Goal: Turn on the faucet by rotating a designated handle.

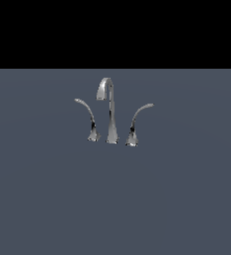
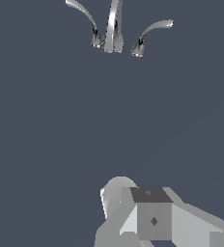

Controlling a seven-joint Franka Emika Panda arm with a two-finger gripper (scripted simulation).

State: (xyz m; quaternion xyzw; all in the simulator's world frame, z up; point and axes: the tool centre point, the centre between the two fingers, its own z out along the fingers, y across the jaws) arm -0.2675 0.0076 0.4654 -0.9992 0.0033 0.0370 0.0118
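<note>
Faucet (image 1: 111, 112) stands on the grey surface (image 1: 187, 199), a little above centre in the exterior view. Left to right there: twin lever (image 1: 89, 119) with its tip curling toward 10 o'clock, tall hooked spout (image 1: 107, 99) in the middle, then my target, the handle (image 1: 137, 122), tip sweeping toward 2 o'clock off a flared base.

My tool isn't in the exterior view. The wrist view shows only a grey block of arm hardware (image 2: 152, 217), no fingertips, so I cannot tell if it's released or clenched. It sits well apart from the faucet.

Handling guess: rigid metal, fixed at the base, pivots only. Polished and thin, so likely slippery. I'd engage near the swept tip for leverage and push sideways rather than pinch hard. Keep clear of the spout just beside it.
</note>
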